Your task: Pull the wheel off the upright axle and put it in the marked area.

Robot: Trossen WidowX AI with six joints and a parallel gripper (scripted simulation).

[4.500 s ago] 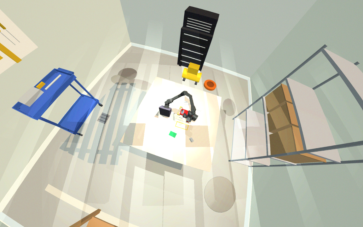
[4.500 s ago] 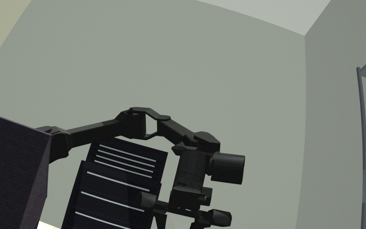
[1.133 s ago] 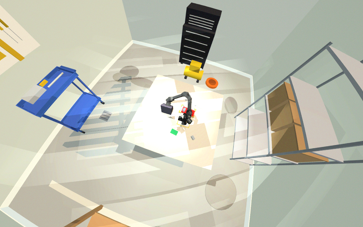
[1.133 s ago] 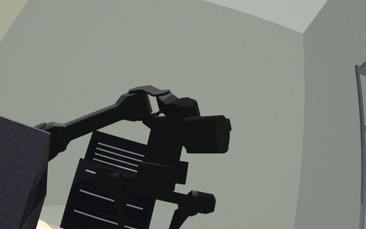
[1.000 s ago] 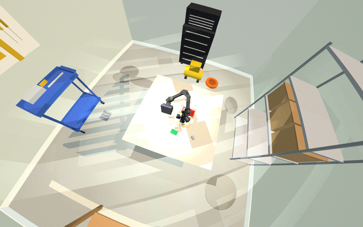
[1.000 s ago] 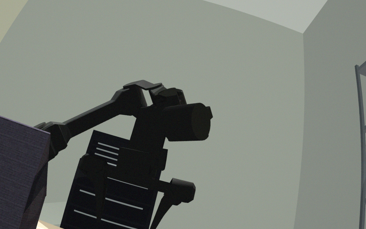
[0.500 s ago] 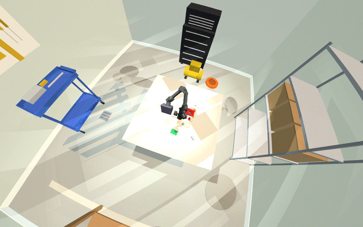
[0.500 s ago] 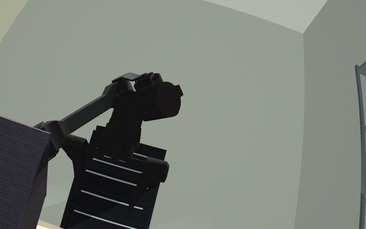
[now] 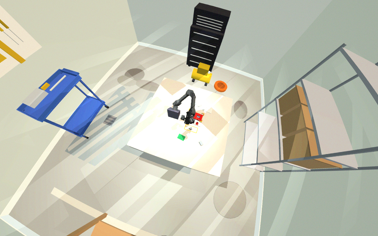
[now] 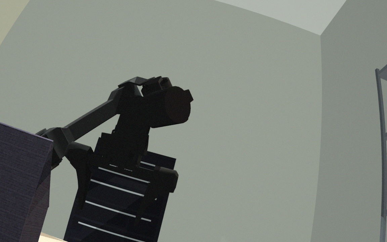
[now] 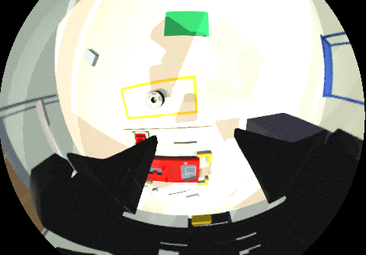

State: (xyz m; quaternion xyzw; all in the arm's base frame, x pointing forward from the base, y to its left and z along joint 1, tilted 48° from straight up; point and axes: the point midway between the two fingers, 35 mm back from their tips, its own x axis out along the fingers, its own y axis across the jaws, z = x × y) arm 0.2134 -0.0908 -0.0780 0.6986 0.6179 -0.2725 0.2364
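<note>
- Now claw point(image 11: 195, 138) wide open, holding nothing, raised off counter point(image 11: 229, 62).
- Wheel point(image 11: 154, 98) lies flat inside yellow box point(image 11: 158, 98), well apart from claw.

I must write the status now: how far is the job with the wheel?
Done: the wheel lies flat inside the yellow marked area. The gripper is open, empty, raised clear of it. Nothing is in hand, and nothing visible is left.

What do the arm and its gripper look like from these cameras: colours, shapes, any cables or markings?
The arm is dark grey to black, built of blocky, faceted links. The gripper has two black fingers tapering to points. No cables or markings show.
</note>
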